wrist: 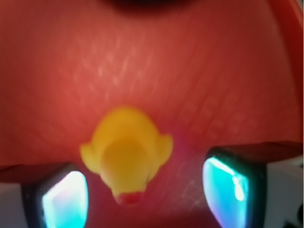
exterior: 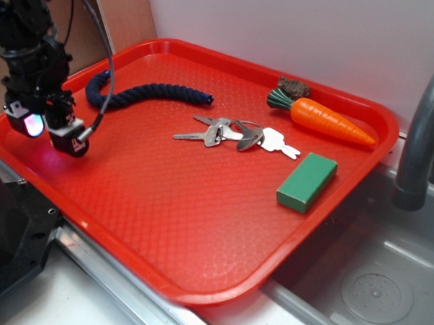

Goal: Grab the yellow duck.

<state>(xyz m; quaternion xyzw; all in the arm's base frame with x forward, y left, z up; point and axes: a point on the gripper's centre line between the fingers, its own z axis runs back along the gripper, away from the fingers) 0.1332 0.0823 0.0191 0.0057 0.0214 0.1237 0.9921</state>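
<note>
Yellow duck (wrist: 126, 154) sitting between the parted fingers (wrist: 64, 202) at the tray's left edge.

Seen from the exterior view, the black arm is reaching down over the far-left part of the red tray (exterior: 165, 203), its gripper (exterior: 53, 130) pointing downward and hanging close to the surface; the duck itself is hiding behind it there. Through the wrist camera, the fingers are standing apart on either side of the duck, not touching it, its orange-red beak pointing toward the camera. Rope (exterior: 144, 94), keys (exterior: 236, 134), carrot (exterior: 330, 121) and green block (exterior: 308, 181) are lying well apart to the right.
</note>
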